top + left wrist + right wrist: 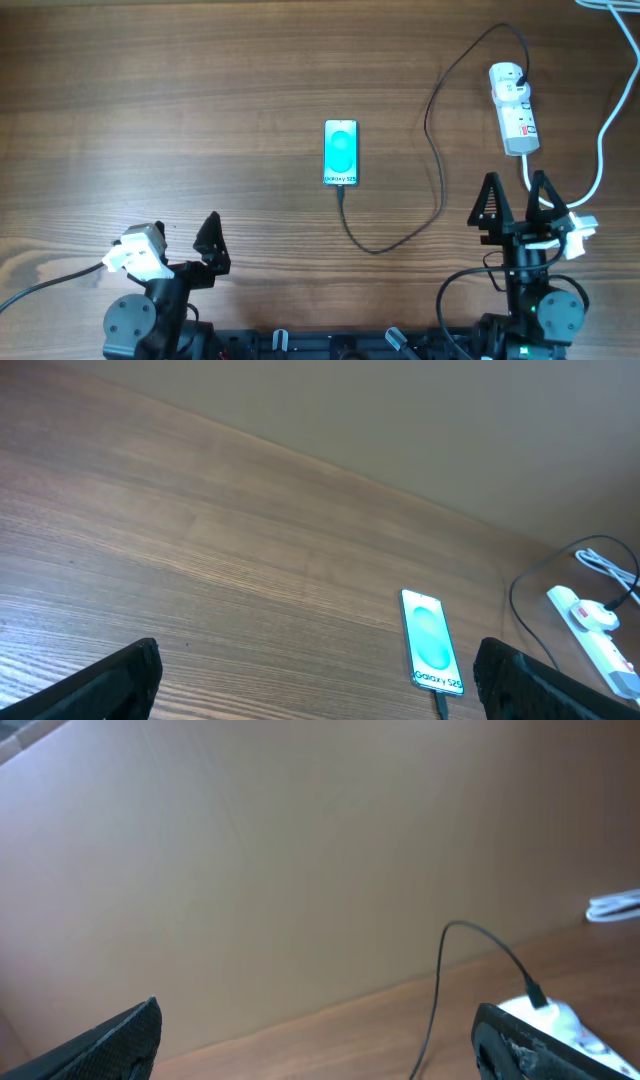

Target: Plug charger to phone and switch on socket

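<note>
The phone (341,152) lies flat at the table's middle with its cyan screen up; it also shows in the left wrist view (432,642). The thin black charger cable (438,190) runs from the phone's bottom edge, where its plug (440,705) sits, in a loop to the white socket strip (513,112) at the back right. The strip also shows in the left wrist view (590,635) and the right wrist view (550,1017). My left gripper (185,243) (320,690) is open and empty near the front left. My right gripper (515,200) (320,1050) is open and empty, just in front of the strip.
A thicker white lead (602,150) runs from the strip's near end to the back right corner and shows in the right wrist view (615,905). A plain tan wall (300,840) stands behind the table. The wooden tabletop (150,100) is bare at the left.
</note>
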